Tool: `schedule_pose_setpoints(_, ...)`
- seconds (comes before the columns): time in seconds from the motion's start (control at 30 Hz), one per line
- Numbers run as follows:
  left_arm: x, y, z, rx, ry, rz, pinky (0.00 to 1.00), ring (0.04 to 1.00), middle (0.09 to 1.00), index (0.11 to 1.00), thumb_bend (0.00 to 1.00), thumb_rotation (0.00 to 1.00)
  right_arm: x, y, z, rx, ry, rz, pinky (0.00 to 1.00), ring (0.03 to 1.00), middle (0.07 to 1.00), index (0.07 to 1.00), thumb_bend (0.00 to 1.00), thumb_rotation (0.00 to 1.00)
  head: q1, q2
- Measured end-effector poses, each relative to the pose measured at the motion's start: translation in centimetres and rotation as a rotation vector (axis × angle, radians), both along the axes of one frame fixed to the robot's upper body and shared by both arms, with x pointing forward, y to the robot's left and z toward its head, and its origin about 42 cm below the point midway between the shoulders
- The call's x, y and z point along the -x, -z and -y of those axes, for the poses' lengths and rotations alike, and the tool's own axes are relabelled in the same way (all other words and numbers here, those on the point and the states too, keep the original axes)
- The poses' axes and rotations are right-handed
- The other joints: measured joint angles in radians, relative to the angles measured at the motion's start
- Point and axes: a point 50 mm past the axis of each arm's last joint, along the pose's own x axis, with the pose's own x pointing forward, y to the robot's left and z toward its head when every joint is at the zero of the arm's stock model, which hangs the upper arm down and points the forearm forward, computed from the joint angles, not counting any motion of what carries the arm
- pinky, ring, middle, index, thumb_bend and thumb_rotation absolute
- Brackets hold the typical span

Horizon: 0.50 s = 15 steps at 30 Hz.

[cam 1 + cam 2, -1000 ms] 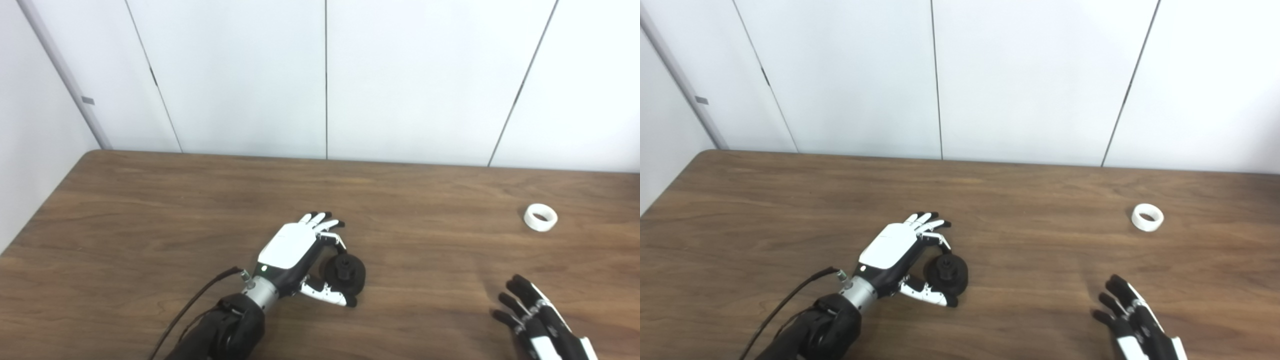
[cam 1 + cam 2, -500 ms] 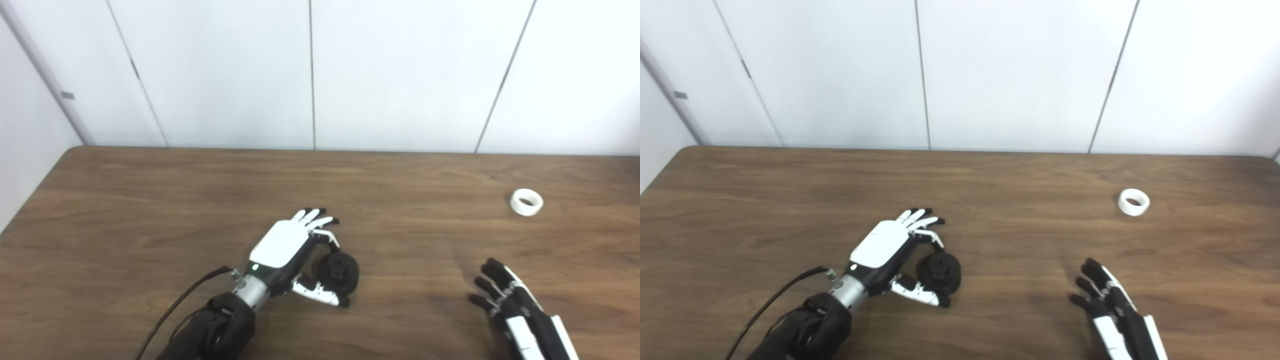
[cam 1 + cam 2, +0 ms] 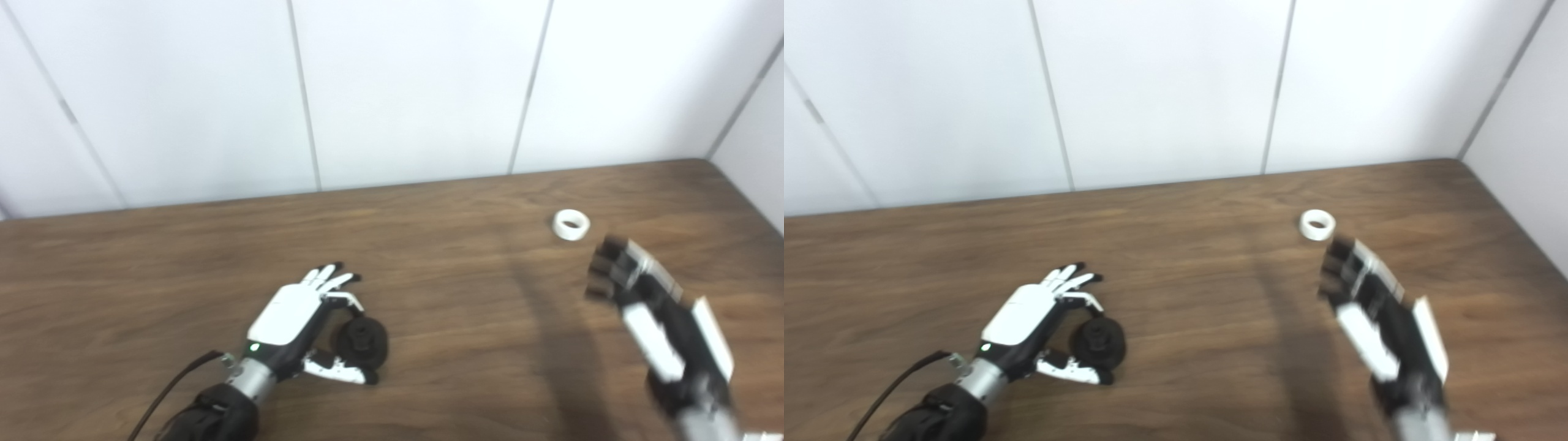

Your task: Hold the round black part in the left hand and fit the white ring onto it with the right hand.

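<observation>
The left hand (image 3: 288, 315) lies low on the desk (image 3: 153, 263) in the lower left of the frame, its white back turned up and its fingers (image 3: 327, 277) spread and pointing toward the upper right. Its thumb runs along the near side of the round black part (image 3: 362, 343) and one bent finger comes down at the part's far side, so the hand cups the part loosely between them; the other fingers stick out straight past it, and whether the hold is firm cannot be told. The round black part sits on the wood just right of the palm, a dark disc with a raised hub in its middle. The right hand (image 3: 649, 306) reaches in from the lower right corner, blurred, raised above the desk with its dark fingertips (image 3: 603, 269) pointing toward the upper left; it holds nothing and its fingers are close together. The white ring (image 3: 571, 224) lies flat on the desk in the right half of the frame, just beyond those fingertips and not touched by them, well apart from the black part. White wall panels (image 3: 398, 86) fill the upper half behind the desk.
</observation>
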Motion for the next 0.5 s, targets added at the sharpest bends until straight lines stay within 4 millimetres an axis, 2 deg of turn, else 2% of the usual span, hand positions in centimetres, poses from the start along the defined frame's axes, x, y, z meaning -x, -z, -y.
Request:
schedule_pose_setpoints(0.07,0.0,0.0,0.0,0.002,0.004,-0.003,1.0,1.0,0.91,0.48,0.52,0.05,-1.3,-2.1,1.4,0.086,0.039,0.041,0.65,0.825,0.844,0.831,0.62,0.72,-0.011,-0.002)
schedule_pose_setpoints(0.13,0.1,0.0,0.1,0.013,0.017,-0.001,1.0,1.0,0.904,0.48,0.52,0.05,-2.1,-3.3,2.8,0.185,0.082,0.047,0.64,0.833,0.861,0.835,0.61,0.7,-0.044,-0.008)
schedule_pose_setpoints(0.27,0.2,0.0,-0.1,0.027,0.025,-0.001,1.0,0.996,0.901,0.48,0.52,0.05,-3.3,-4.2,4.8,0.402,0.148,0.0,0.7,0.844,0.866,0.831,0.61,0.7,-0.097,-0.032)
schedule_pose_setpoints(0.3,0.2,0.0,-0.2,0.028,0.024,-0.002,1.0,0.998,0.903,0.48,0.52,0.05,-3.5,-4.4,5.3,0.452,0.166,-0.015,0.71,0.841,0.863,0.832,0.66,0.72,-0.097,-0.032)
schedule_pose_setpoints(0.37,0.4,0.1,-0.4,0.041,0.022,-0.01,1.0,1.0,0.905,0.479,0.52,0.05,-4.0,-4.9,6.1,0.558,0.195,-0.052,0.72,0.849,0.87,0.844,0.72,0.74,-0.141,-0.034)
schedule_pose_setpoints(0.43,0.7,0.3,-0.8,0.052,0.018,-0.018,1.0,1.0,0.904,0.48,0.52,0.05,-4.7,-5.7,6.5,0.632,0.211,-0.077,0.69,0.865,0.91,0.887,0.81,0.78,-0.179,-0.034)
schedule_pose_setpoints(0.5,0.8,0.3,-1.0,0.058,0.023,-0.02,1.0,0.997,0.903,0.48,0.52,0.05,-5.2,-6.4,6.7,0.687,0.219,-0.101,0.71,0.909,0.948,0.903,0.85,0.77,-0.195,-0.035)
